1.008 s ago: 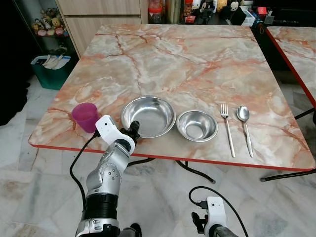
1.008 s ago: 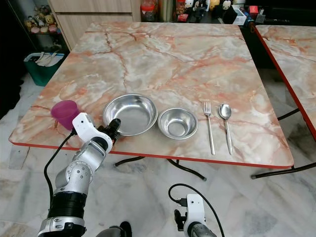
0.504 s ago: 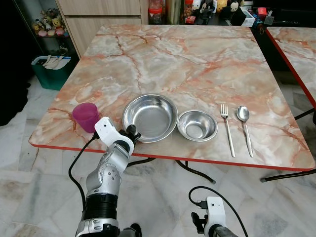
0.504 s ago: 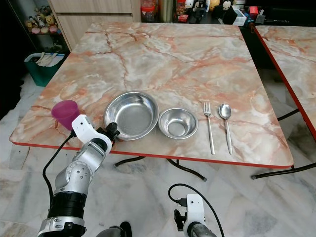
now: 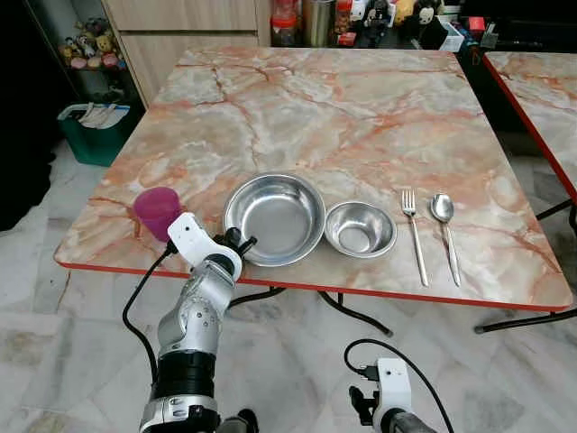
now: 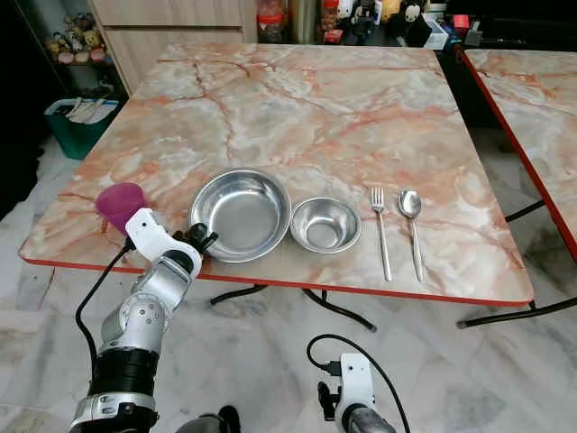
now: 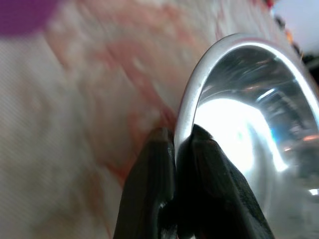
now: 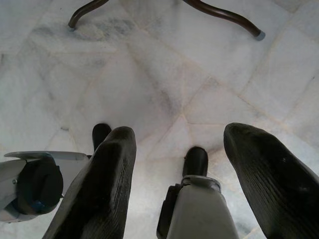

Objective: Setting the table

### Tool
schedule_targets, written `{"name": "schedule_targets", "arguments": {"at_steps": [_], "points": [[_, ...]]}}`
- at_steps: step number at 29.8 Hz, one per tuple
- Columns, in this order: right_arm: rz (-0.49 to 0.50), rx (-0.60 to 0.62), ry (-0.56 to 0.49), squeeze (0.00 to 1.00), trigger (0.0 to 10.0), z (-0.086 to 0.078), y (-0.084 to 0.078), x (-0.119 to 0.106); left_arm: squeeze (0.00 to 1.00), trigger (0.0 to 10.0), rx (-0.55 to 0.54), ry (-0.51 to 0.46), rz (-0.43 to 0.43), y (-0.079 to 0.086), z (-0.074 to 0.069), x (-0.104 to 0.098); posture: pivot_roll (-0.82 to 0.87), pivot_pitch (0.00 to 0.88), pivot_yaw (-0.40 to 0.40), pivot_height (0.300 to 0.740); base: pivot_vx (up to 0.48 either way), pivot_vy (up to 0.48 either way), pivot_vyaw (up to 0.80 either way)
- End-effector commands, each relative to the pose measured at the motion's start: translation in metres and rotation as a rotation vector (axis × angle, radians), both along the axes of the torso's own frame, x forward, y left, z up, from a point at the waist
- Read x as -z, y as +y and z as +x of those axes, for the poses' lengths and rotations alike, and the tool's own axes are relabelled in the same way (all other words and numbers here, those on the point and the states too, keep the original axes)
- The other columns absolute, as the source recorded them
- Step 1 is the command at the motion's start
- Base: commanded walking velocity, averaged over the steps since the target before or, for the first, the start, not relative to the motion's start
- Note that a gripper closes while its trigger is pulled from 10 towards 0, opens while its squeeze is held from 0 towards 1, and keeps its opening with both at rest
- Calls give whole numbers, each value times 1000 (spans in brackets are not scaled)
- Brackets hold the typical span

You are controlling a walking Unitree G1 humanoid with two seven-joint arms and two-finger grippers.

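A large steel bowl [image 5: 275, 218] sits near the front edge of the marble table [image 5: 343, 108]. My left gripper [image 5: 240, 244] is shut on the bowl's near-left rim [image 7: 185, 112], one finger inside and one outside. A smaller steel bowl [image 5: 360, 228] rests just right of the large one, touching or nearly touching it. Further right lie a fork [image 5: 414, 234] and a spoon [image 5: 446, 229], side by side. A purple cup [image 5: 157, 211] stands at the table's front left, close beside my left wrist. My right gripper [image 8: 179, 164] hangs open low over the floor.
A second marble table [image 5: 541, 99] stands to the right with a gap between. A green bin [image 5: 93, 129] sits on the floor at the left, by a wooden cabinet [image 5: 180, 36]. Jars and small items stand beyond the table's far edge.
The left gripper has drawn the large bowl's near rim slightly toward the table's front edge. The camera has shifted a little.
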State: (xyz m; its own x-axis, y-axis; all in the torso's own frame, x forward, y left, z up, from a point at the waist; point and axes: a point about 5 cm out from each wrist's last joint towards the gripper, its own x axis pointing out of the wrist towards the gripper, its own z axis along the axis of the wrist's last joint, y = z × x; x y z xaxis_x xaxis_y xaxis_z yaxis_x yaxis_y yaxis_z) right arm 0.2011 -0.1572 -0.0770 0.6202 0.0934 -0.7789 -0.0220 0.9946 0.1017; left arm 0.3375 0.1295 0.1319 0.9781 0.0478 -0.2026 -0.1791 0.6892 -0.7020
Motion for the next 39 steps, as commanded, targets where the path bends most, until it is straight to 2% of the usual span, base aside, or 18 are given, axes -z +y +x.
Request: {"name": "schedule_targets", "arguments": {"at_steps": [1, 4, 9, 11, 13, 18, 21, 23, 24, 25, 26, 29, 39], "points": [[2, -3, 14, 0, 10000, -2, -1, 1, 0, 0, -64, -45, -31, 8, -2, -4, 119, 110, 3, 740, 0, 0, 0], [0, -6, 13, 0, 10000, -1, -1, 1, 0, 0, -75, -80, -36, 9, -1, -9, 120, 107, -1, 740, 0, 0, 0], [-5, -10, 10, 0, 10000, 0, -3, 0, 0, 0, -55, -200, -107, 5, 1, -24, 119, 98, -12, 740, 0, 0, 0], [-6, -11, 9, 0, 10000, 1, -3, 0, 0, 4667, -30, -240, -110, 1, 0, -28, 119, 95, -16, 740, 0, 0, 0], [-6, -12, 8, 0, 10000, 1, -3, -1, 0, 10000, -3, -279, -115, -4, 1, -33, 119, 94, -16, 740, 0, 0, 0], [-7, -12, 5, 0, 10000, 3, -4, -1, 0, 10000, 30, -336, -98, -13, 1, -40, 116, 90, -19, 740, 0, 0, 0], [-3, -9, -4, 0, 10000, 4, -4, -2, 0, 10000, 23, -377, -46, -15, 0, -46, 113, 84, -22, 740, 0, 0, 0], [-3, -9, -7, 0, 10000, 4, -5, -3, 0, 10000, 24, -409, 20, -18, 0, -51, 111, 79, -24, 740, 0, -358, 0], [-3, -9, -7, 0, 10000, 4, -5, -3, 0, 10000, 24, -409, 20, -18, 0, -51, 111, 79, -24, 740, 0, -394, 0], [-4, -8, -7, 0, 10000, 4, -5, -3, 0, 10000, 31, -426, 106, -20, 0, -54, 105, 72, -28, 740, 0, -465, 0], [-4, -7, -8, 0, 10000, 4, -6, -3, 0, 10000, 36, -441, 155, -22, 0, -55, 105, 69, -30, 740, 0, -465, 0], [-8, -8, -9, 0, 10000, 5, -7, -3, 0, 10000, 40, -458, 188, -26, -1, -57, 101, 60, -31, 740, 0, -465, 0], [-16, -13, -2, 0, 10000, 4, -9, -2, 0, 10000, 26, -468, 221, -26, -3, -55, 103, 40, -34, 740, 0, -448, 0]]}}
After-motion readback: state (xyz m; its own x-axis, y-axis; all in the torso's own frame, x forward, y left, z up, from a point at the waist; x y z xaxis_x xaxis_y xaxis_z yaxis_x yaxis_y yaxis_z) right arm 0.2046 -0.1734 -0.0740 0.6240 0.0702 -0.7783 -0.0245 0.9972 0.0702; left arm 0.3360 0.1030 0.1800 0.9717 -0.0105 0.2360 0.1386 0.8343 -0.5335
